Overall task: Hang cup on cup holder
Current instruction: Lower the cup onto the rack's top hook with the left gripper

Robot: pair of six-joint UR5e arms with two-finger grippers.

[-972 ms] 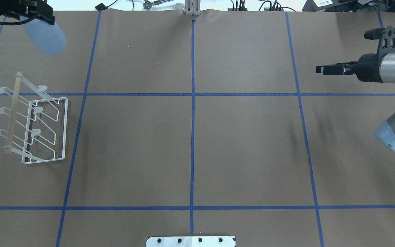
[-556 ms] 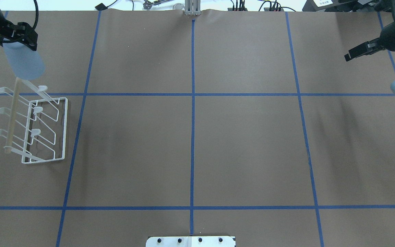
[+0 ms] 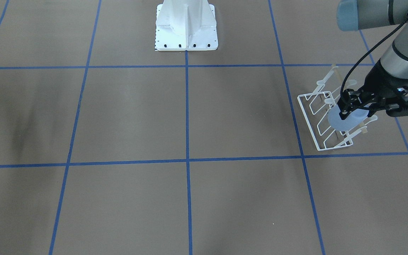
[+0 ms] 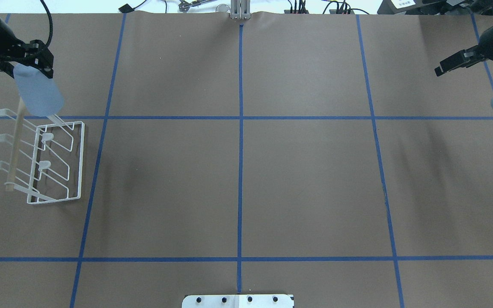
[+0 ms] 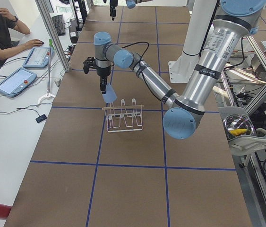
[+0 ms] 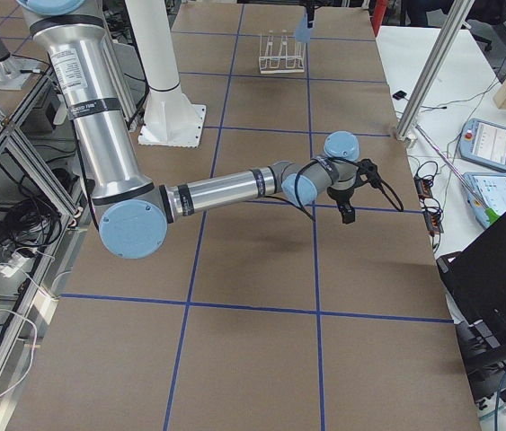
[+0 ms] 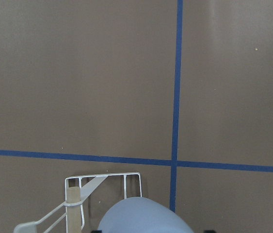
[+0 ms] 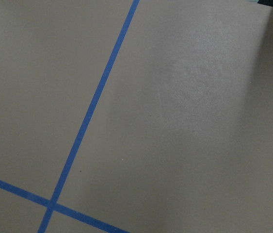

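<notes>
The cup (image 4: pixel 39 92), a plain pale blue tapered plastic tumbler without a handle, is clamped in the left gripper (image 4: pixel 30 68). The two black fingers are closed against opposite sides of the cup's narrower end. The cup hangs below the gripper, tilted, with its wider end lowest and off the table. In the left side view the cup (image 5: pixel 109 96) sits directly under the left gripper (image 5: pixel 103 85).

Just below and beside that gripper stands the cup holder (image 4: pixel 15 149), a small white wire rack with rounded-tip prongs in two rows and a light wooden dowel along its top. In the overhead view the cup's wide end overlaps the far end of the dowel and the end prong. Whether it touches them cannot be told. In the front-facing view the cup (image 3: pixel 345 122) also overlaps the cup holder (image 3: pixel 305 117).

The rack rests on a brown paper-covered table (image 4: pixel 238 179) marked with blue tape lines.

At the far right, well apart from the cup, the right gripper (image 4: pixel 441 69) hangs above bare table. Its opening cannot be judged.
</notes>
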